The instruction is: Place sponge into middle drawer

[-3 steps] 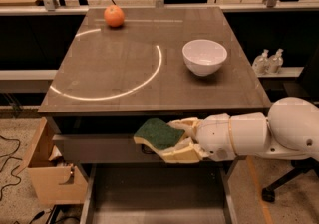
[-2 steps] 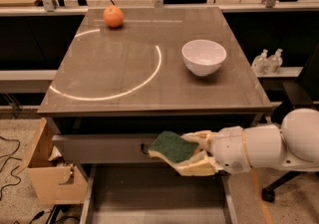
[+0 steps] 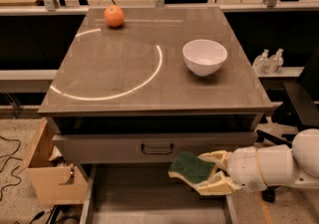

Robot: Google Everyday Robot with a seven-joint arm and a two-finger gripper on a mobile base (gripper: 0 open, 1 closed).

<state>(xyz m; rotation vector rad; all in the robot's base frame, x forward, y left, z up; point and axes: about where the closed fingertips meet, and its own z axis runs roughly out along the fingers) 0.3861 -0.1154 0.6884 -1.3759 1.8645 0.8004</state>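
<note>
The sponge (image 3: 188, 166), dark green on top with pale yellow foam under it, is held between the cream fingers of my gripper (image 3: 205, 172). The gripper reaches in from the right on a white arm, in front of the cabinet and just below the closed drawer front with the dark handle (image 3: 157, 148). The middle drawer (image 3: 144, 195) is pulled out below, with a dark-grey floor and light side walls. The sponge hangs above the right part of its floor and does not touch it.
On the cabinet top (image 3: 124, 68) are a round orange fruit (image 3: 114, 16) at the back left and a white bowl (image 3: 205, 56) at the right. A cardboard box (image 3: 47, 178) stands on the floor at left. Bottles (image 3: 269, 61) and a chair (image 3: 299, 106) are at right.
My gripper has carried the sponge down and to the right, from in front of the closed drawer front to above the open middle drawer.
</note>
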